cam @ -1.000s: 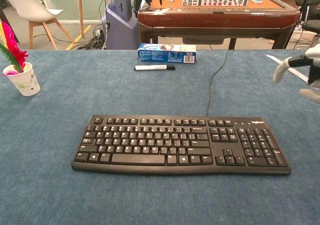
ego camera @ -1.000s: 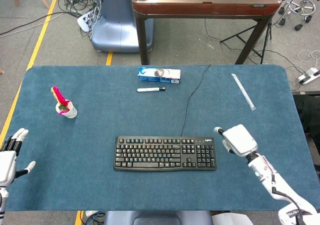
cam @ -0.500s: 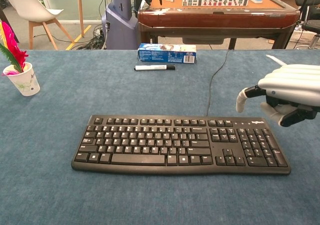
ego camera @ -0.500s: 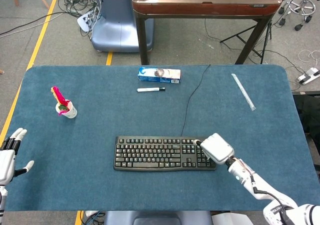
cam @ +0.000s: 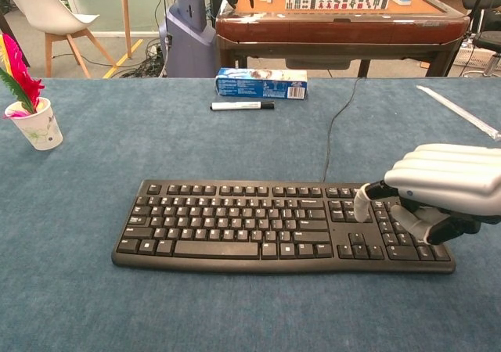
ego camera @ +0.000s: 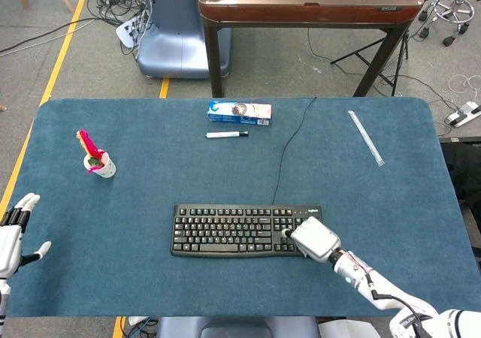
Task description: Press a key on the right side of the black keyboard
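One keyboard (ego camera: pixel 248 230) — one marker (ego camera: pixel 227 134) — one cup (ego camera: pixel 103 165).

No wording can be read with confidence. The flat black plastic keyboard (cam: pixel 266 227) has white key legends too small to make out, and the print on the blue and white cardboard box (cam: pixel 261 83) is blurred.

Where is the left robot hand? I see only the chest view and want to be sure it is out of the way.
Observer: The left robot hand is by the near left corner of the table, fingers spread, holding nothing, far from the keyboard.
Operator: And where does the right arm come in from?
Observer: From above, the right robot hand covers the keyboard's near right corner, and its forearm runs back toward the table's near right edge.
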Controlling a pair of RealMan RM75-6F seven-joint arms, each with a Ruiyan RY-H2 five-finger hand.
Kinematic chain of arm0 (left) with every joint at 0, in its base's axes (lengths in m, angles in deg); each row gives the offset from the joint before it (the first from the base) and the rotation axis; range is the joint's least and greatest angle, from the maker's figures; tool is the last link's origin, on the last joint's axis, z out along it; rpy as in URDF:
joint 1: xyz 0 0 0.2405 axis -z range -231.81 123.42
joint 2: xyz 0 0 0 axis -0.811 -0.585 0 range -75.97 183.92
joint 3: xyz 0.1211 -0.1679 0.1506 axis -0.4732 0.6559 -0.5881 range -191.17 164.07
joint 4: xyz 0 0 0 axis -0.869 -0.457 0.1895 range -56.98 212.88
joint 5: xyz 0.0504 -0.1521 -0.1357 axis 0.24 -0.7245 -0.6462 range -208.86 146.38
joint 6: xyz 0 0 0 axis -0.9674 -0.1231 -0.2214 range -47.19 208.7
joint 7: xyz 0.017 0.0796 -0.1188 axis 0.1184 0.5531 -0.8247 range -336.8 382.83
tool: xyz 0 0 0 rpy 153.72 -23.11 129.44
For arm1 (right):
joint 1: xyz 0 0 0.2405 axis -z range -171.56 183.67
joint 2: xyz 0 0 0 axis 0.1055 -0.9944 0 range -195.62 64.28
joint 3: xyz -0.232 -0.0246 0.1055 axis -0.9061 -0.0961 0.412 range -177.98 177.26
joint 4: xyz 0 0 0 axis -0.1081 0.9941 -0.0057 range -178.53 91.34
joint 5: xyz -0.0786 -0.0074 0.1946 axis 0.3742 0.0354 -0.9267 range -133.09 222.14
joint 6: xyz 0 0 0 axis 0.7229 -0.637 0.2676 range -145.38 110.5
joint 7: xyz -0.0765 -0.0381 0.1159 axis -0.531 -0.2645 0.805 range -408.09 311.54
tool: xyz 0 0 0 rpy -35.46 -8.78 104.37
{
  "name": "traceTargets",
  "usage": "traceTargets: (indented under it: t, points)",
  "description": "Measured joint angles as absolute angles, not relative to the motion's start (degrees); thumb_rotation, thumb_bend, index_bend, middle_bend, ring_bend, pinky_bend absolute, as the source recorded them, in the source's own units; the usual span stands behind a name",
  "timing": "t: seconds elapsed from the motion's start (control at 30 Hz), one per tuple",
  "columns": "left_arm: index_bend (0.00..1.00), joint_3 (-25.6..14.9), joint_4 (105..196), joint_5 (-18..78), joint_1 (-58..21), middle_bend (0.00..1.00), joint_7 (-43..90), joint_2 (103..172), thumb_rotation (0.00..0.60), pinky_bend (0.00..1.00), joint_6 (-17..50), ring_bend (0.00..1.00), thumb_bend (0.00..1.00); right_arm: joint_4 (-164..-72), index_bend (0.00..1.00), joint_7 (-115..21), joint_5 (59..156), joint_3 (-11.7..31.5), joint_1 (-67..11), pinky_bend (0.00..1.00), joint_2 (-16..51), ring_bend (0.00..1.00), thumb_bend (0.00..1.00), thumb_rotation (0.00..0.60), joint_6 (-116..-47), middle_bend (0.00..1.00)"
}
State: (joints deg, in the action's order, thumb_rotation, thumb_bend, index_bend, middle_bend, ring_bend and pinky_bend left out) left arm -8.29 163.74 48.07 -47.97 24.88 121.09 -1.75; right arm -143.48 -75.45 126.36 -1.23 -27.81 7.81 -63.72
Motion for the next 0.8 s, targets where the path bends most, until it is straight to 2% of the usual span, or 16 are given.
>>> traceTargets:
  t: [0.8]
  points:
    - [0.11,-8.43,164.06,48.05,-48.09,0.13,24.64,120.95,0.600,0.46,-1.71,0.17,0.17,-143.81,0.33,-76.03,127.08,-4.57,-28.03,1.00,8.98,1.00,0.92,0.600,-64.86,1.00]
